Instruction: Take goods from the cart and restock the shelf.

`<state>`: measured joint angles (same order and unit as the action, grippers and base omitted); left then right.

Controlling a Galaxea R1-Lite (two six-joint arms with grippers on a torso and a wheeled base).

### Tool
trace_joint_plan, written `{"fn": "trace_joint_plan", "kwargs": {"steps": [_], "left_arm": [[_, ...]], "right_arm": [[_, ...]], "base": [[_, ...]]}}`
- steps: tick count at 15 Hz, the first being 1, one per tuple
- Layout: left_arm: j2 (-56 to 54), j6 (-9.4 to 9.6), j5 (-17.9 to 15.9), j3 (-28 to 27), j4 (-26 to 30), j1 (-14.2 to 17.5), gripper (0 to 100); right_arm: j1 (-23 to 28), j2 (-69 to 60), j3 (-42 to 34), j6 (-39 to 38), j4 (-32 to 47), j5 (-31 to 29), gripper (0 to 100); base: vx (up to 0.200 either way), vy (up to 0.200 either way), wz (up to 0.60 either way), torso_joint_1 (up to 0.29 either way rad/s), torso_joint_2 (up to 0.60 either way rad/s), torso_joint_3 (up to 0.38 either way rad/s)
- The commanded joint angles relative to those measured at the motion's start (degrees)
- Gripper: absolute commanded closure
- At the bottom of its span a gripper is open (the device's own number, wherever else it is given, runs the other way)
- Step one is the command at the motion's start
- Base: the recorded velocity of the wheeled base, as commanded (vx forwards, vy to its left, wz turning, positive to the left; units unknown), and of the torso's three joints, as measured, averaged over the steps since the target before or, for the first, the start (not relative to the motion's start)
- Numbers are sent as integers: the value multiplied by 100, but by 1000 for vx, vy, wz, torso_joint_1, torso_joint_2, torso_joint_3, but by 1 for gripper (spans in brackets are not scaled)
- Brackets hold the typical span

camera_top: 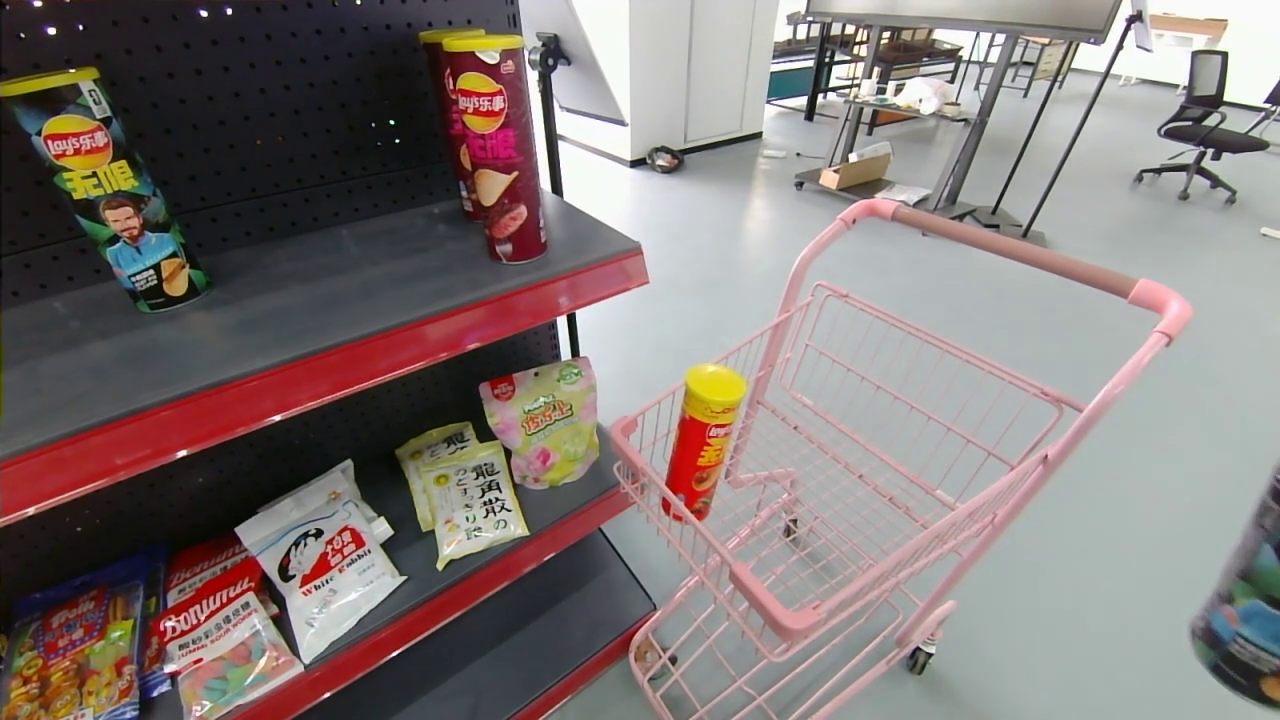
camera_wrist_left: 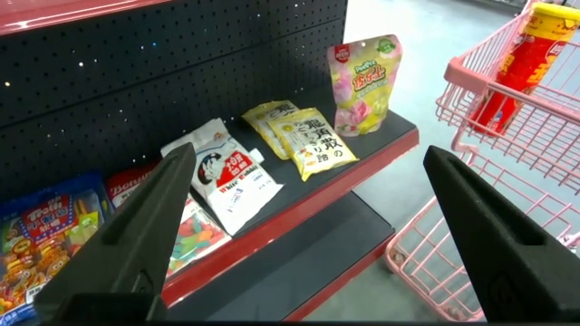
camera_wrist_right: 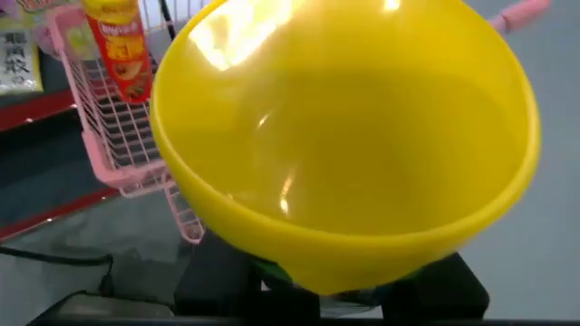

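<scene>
A pink shopping cart (camera_top: 762, 592) stands to the right of the shelf, and a red chip can (camera_top: 703, 440) with a yellow lid stands upright in its near-left corner. That red can (camera_wrist_left: 521, 63) also sits beyond my left gripper (camera_wrist_left: 308, 158), which hangs open and empty in front of the lower shelf. My right gripper (camera_wrist_right: 331, 288) is shut on a dark chip can (camera_top: 1245, 610) at the far right, outside the cart. The can's yellow lid (camera_wrist_right: 353, 136) is close to the right wrist camera. The top shelf board (camera_top: 300, 290) carries a green chip can (camera_top: 110, 190) and two maroon ones (camera_top: 497, 150).
Snack bags (camera_top: 320, 565) lie along the lower shelf, with a pale green pouch (camera_wrist_left: 365, 77) at its right end. The top shelf has bare room between the green and maroon cans. Open grey floor (camera_top: 1100, 560) lies right of the cart, and office furniture stands far behind.
</scene>
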<state>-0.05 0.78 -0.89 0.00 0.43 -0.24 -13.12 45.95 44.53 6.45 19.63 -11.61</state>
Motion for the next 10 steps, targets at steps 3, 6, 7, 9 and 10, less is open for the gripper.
{"fn": "trace_joint_plan", "kwargs": {"steps": [3,6,7,9,10], "left_arm": [[5,1,1,0,1,-2,0],[5,1,1,0,1,-2,0],[5,1,1,0,1,7,0],[5,1,1,0,1,-2,0],[5,1,1,0,1,-2,0]], "right_arm": [[143,-2230,-753,32,674,-316,100],[169,-2345,-973,58,674,-360,100],[169,-2345,-999,67,674,-360,100],[160,-2309,-999,67,665,-342,100],[143,-2239,-999,67,613,-342,100]], "base": [[0,0,0,0,0,0],[0,0,0,0,0,0],[0,0,0,0,0,0],[0,0,0,33,-111,-77],[0,0,0,115,-334,-222]]}}
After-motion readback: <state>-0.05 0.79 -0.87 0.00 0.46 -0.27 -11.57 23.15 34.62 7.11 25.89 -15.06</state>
